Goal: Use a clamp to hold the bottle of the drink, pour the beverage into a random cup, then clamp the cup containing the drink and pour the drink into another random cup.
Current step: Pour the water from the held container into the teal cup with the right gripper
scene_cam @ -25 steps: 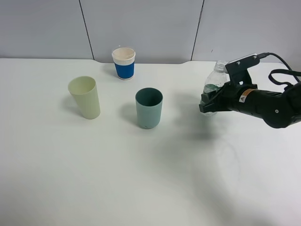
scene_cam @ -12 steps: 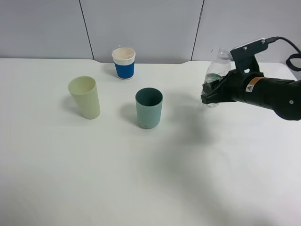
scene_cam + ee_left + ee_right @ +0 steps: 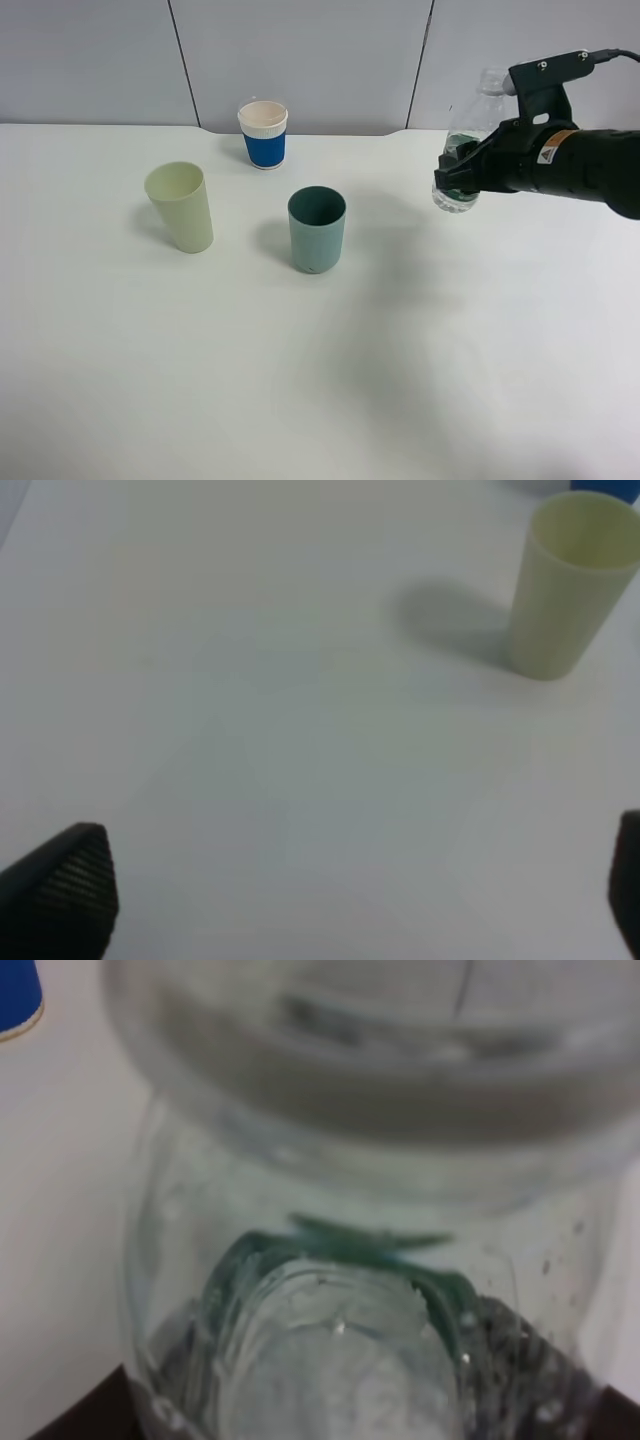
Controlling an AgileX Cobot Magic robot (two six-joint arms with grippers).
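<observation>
Right gripper (image 3: 453, 186): jaws closed on clear bottle (image 3: 468, 135), grip low on body. Bottle held clear of table (image 3: 420, 360), slightly tilted, well right of cups. Left gripper (image 3: 345, 900): jaws wide, empty. Nearest target: teal cup (image 3: 317, 230). Risk: smooth bottle slips or twists in jaws when tipped; stream misses narrow rim, wets table; neck knocks cup over.

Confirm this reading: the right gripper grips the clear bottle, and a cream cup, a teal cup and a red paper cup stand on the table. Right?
Not quite. The paper cup is blue, not red, as the exterior high view shows. The rest holds: the right gripper grips the clear bottle, and the cream cup and teal cup stand on the table.
</observation>
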